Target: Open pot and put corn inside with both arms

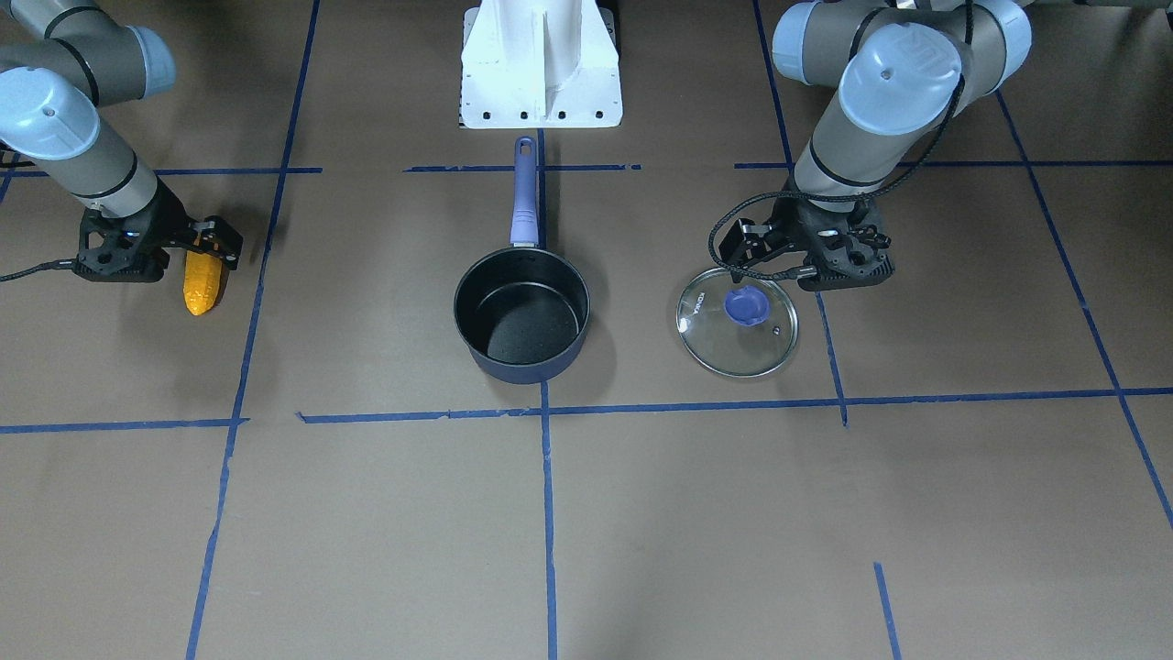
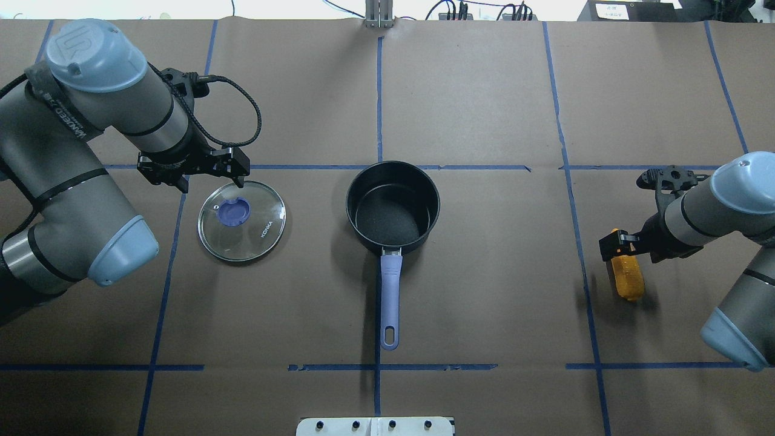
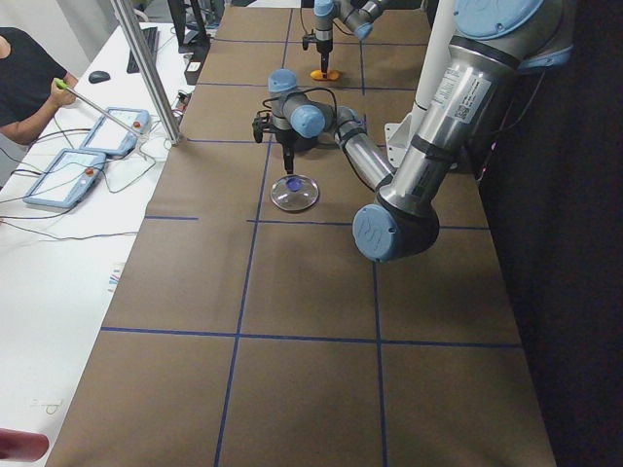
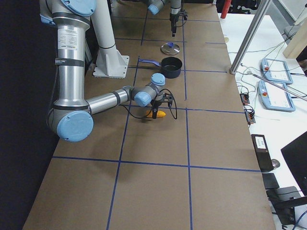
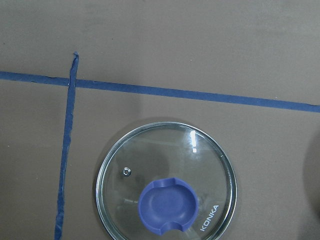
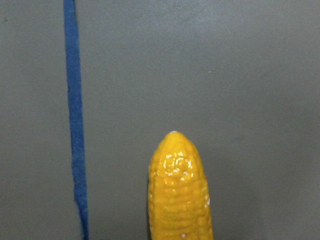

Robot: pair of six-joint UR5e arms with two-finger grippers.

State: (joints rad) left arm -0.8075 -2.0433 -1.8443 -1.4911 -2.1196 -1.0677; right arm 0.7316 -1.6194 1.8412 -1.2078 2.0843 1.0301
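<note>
Pot on blue-taped brown table

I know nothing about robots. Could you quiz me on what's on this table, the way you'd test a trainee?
1. True or false: the lid sits on the pot.
2. Which thing lies right by the right gripper? A. the pot B. the lid C. the corn
3. Fill the gap: the inside of the pot is ___.

Key
1. False. The lid lies flat on the table beside the pot, by the left gripper.
2. C.
3. Empty.
</note>
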